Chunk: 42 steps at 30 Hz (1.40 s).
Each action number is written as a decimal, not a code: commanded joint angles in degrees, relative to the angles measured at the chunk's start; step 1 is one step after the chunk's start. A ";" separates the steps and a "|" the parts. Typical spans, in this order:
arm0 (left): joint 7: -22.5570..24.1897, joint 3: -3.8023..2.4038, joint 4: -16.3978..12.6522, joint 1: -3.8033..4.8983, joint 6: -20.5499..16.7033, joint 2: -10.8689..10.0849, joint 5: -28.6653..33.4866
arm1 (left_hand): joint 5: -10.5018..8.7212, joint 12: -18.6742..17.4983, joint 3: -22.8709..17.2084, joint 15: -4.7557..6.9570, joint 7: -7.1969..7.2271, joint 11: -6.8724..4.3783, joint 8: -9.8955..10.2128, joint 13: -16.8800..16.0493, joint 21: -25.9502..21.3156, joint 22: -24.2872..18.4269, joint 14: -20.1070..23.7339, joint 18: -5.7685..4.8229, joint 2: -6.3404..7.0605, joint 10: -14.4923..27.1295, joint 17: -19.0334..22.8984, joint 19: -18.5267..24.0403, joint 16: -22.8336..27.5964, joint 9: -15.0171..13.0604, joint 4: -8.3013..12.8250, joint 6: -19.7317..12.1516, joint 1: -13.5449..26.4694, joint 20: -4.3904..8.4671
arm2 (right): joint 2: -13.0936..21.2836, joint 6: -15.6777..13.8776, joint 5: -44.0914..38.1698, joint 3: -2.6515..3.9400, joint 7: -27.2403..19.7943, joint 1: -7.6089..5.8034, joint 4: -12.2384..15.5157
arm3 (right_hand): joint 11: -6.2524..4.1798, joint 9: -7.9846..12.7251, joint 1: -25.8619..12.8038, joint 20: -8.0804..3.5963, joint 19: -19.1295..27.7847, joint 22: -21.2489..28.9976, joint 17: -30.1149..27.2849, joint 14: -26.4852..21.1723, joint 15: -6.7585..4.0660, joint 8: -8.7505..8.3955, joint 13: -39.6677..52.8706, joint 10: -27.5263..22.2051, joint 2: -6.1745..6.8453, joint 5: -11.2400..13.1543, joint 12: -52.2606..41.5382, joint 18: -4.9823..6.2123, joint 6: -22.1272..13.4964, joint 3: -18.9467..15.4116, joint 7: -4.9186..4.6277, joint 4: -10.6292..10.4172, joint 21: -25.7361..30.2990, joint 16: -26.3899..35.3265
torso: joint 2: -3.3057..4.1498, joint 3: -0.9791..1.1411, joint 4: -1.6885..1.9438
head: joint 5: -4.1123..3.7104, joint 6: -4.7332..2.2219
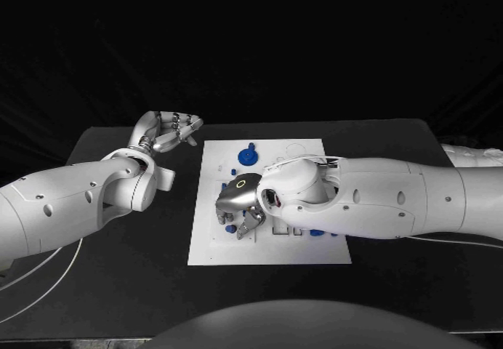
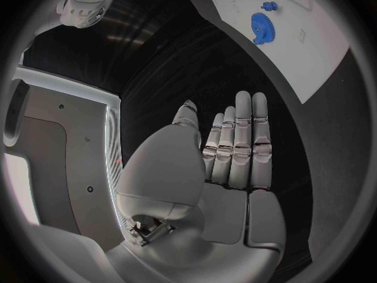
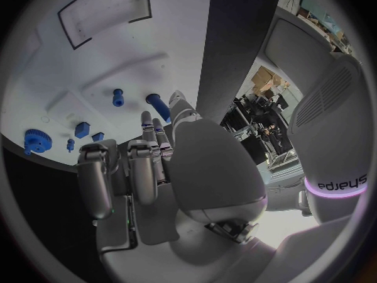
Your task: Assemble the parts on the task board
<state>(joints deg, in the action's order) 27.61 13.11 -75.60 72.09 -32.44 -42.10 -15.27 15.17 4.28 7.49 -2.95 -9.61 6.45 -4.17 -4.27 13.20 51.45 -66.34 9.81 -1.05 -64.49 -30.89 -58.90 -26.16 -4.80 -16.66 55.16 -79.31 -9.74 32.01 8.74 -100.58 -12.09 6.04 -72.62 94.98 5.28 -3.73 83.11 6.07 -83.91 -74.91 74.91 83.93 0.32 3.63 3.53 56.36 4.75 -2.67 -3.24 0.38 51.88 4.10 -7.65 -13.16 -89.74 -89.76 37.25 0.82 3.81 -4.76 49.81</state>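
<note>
Right robot hand (image 1: 239,206) over task board (image 1: 325,251), centre frame, fingers apart, clamped on nothing; move away from blue peg (image 3: 158,105). Left robot hand (image 1: 168,131) upper left over bench (image 1: 126,276), open, empty.

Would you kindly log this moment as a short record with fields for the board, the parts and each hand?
board: white task board in the middle of the black table
parts: blue gear at the board's far end; small blue pieces on the board
left hand: off the board, holding nothing
right hand: over the board, grasp unclear
</note>
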 commanded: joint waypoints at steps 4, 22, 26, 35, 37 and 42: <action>0.56 -0.06 -0.16 0.03 0.50 -0.05 -0.26 | 0.25 -0.01 0.44 -0.31 -0.10 0.15 -0.01 -0.05 -0.33 -0.09 -0.11 0.67 -0.16 0.30 0.08 -0.47 0.31 -0.05 -0.05 -0.41 -0.19 0.01 | 0.81 -6.40 2.36 -0.01 1.10 0.09 0.39 | 0.39 -0.14 -1.99 0.78 -6.09 -15.09 15.09 6.07 0.67 0.07 0.15 -0.88 -0.23 0.01 -0.49 -0.38 -0.94 -1.14 -0.45 -0.68 -0.26 -0.24 | 0.02 0.05 -0.07 | -0.02 -0.08; 0.48 -0.02 1.30 0.01 0.77 0.90 -0.26 | 0.28 -0.01 0.55 -0.32 -0.11 0.16 -0.01 -0.05 -0.41 -0.17 -0.10 0.67 -0.21 0.32 0.12 -0.48 0.35 -0.05 -0.06 -0.43 -0.26 0.00 | 19.18 -24.67 48.21 -0.14 3.87 -5.60 8.02 | 0.74 -0.39 -3.81 2.69 -6.09 -15.09 15.09 6.07 2.17 0.20 2.90 10.23 -5.42 -0.44 -7.26 -0.38 -0.97 -1.90 -2.44 -2.15 -0.26 -0.24 | -0.43 -0.25 -0.41 | -1.79 -0.81; 0.47 -0.01 1.93 -0.01 0.79 1.50 -0.26 | 0.28 -0.01 0.55 -0.32 -0.11 0.16 -0.01 -0.05 -0.41 -0.17 -0.10 0.67 -0.21 0.32 0.12 -0.48 0.35 -0.05 -0.06 -0.43 -0.26 0.00 | 23.77 -23.37 51.01 -0.37 6.92 -6.77 10.09 | -0.60 -0.53 -4.69 1.83 -6.09 -15.09 15.09 6.07 0.76 0.70 7.86 12.22 -5.77 -0.79 -14.28 -0.38 -2.64 -3.46 -1.79 -2.50 -0.26 -0.24 | -0.61 -0.47 -0.61 | -2.80 -0.82; 0.48 0.00 2.70 -0.21 1.11 2.38 -0.26 | 0.28 -0.01 0.55 -0.32 -0.11 0.16 -0.01 -0.05 -0.41 -0.17 -0.10 0.67 -0.21 0.32 0.12 -0.48 0.35 -0.05 -0.06 -0.43 -0.26 0.00 | 29.22 -18.02 51.65 -1.11 15.91 -7.40 12.13 | -1.41 -1.74 -13.65 1.54 6.38 -10.34 13.99 4.85 1.06 6.00 81.80 25.32 -9.51 -1.46 -84.45 3.04 -11.56 -14.65 0.10 -2.56 12.57 0.83 | -0.73 -0.62 -0.76 | -4.16 -0.94; 0.49 0.00 2.82 -0.27 1.14 2.49 -0.26 | 0.28 -0.01 0.55 -0.32 -0.11 0.16 -0.01 -0.05 -0.41 -0.17 -0.10 0.67 -0.21 0.32 0.12 -0.48 0.35 -0.05 -0.06 -0.43 -0.26 0.00 | 29.63 -17.66 50.66 -1.23 17.91 -7.43 12.26 | -1.44 -2.70 -14.78 1.40 6.23 -10.56 15.09 6.07 0.77 8.72 86.47 33.64 -9.39 -3.02 -86.76 3.00 -10.17 -16.48 0.00 -3.43 12.43 -0.24 | -0.73 -0.61 -0.63 | -4.18 -0.69; 0.47 0.00 2.90 -0.35 1.14 2.61 -0.26 | 0.28 -0.01 0.55 -0.32 -0.11 0.16 -0.01 -0.05 -0.41 -0.17 -0.10 0.67 -0.21 0.32 0.12 -0.48 0.35 -0.05 -0.06 -0.43 -0.26 0.00 | 30.28 -17.49 48.10 -1.39 23.41 -7.29 12.49 | -0.18 -4.94 -19.38 1.99 -2.21 -13.60 15.09 6.07 1.70 13.48 86.47 33.64 -8.32 -7.82 -86.76 0.72 -8.78 -19.32 -1.44 -3.30 3.74 -0.24 | -0.61 -0.68 -0.39 | -4.92 -0.84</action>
<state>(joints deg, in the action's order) 27.61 13.16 -72.67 71.77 -32.22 -39.63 -15.30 15.17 4.28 7.66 -2.95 -9.61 6.45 -4.17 -4.27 12.99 51.34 -66.34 9.81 -1.05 -64.49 -30.82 -58.91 -26.16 -4.80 -16.83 55.16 -79.31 -9.74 62.20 -10.90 -50.74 -13.44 23.05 -80.01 107.32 4.63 -8.38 64.28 7.99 -83.45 -74.93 74.90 84.00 1.75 16.54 74.96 84.15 -3.63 -10.08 -89.84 1.69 42.94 -14.95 -9.00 -16.44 -84.90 -89.80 36.55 0.20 3.27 -9.33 48.98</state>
